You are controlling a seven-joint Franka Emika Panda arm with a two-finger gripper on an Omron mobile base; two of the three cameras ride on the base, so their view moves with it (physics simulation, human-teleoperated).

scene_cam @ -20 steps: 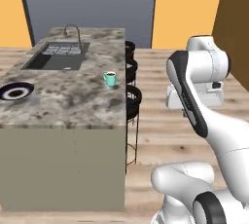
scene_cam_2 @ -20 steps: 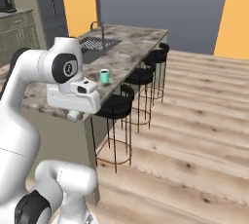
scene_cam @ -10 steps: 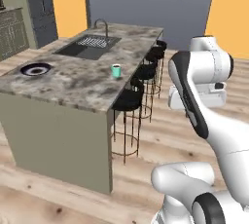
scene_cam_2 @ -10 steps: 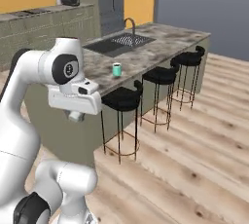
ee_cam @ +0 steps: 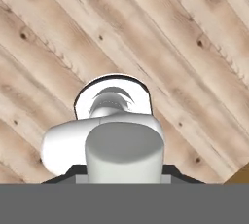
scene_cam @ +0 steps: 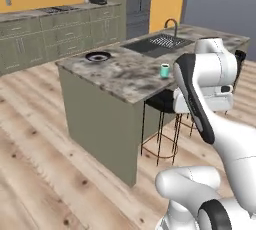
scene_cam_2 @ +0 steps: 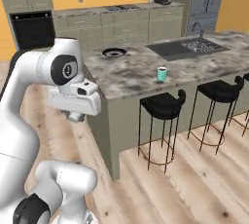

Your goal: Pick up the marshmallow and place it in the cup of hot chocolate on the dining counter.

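Observation:
The teal cup of hot chocolate [scene_cam: 164,70] [scene_cam_2: 162,74] stands near the stool-side edge of the granite dining counter [scene_cam: 120,79] [scene_cam_2: 127,76]. My gripper [scene_cam_2: 74,117] [ee_cam: 122,172] hangs folded close to my body, pointing down at the wooden floor, well short of the counter and higher than its top. In the hand view a white, soft-looking block, the marshmallow [ee_cam: 124,150], sits between the dark fingertips, and the gripper is shut on it.
A dark-rimmed plate [scene_cam: 98,56] [scene_cam_2: 114,52] lies at the counter's end, and a sink [scene_cam: 157,44] [scene_cam_2: 187,47] with a faucet sits farther along. Black bar stools [scene_cam_2: 163,106] [scene_cam: 161,101] line the counter's near side. Cabinets run along the back wall.
The whole picture has shifted: the base has driven and turned, so the counter is seen from another angle. The arm has stayed folded and the gripper has stayed shut.

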